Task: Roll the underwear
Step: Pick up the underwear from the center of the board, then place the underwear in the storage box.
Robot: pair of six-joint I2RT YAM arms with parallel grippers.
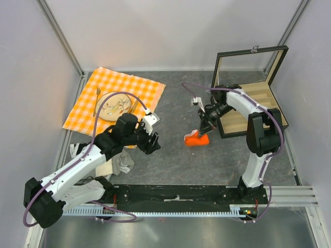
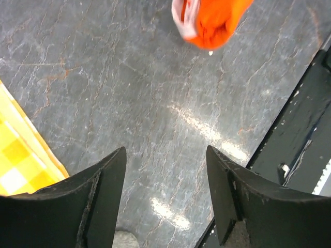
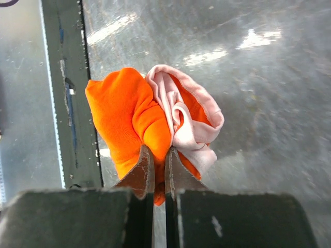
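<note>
Our right gripper pinches the bunched underwear and hides its lower fold; we cannot tell whether the garment touches the table. It sits just beside the open wooden box. Our left gripper hangs spread, and its view crops the garment. The table is mottled grey, bearing a checkered cloth, with pale walls around it.

Grey stone-look table, pale walls, glare streaks.
</note>
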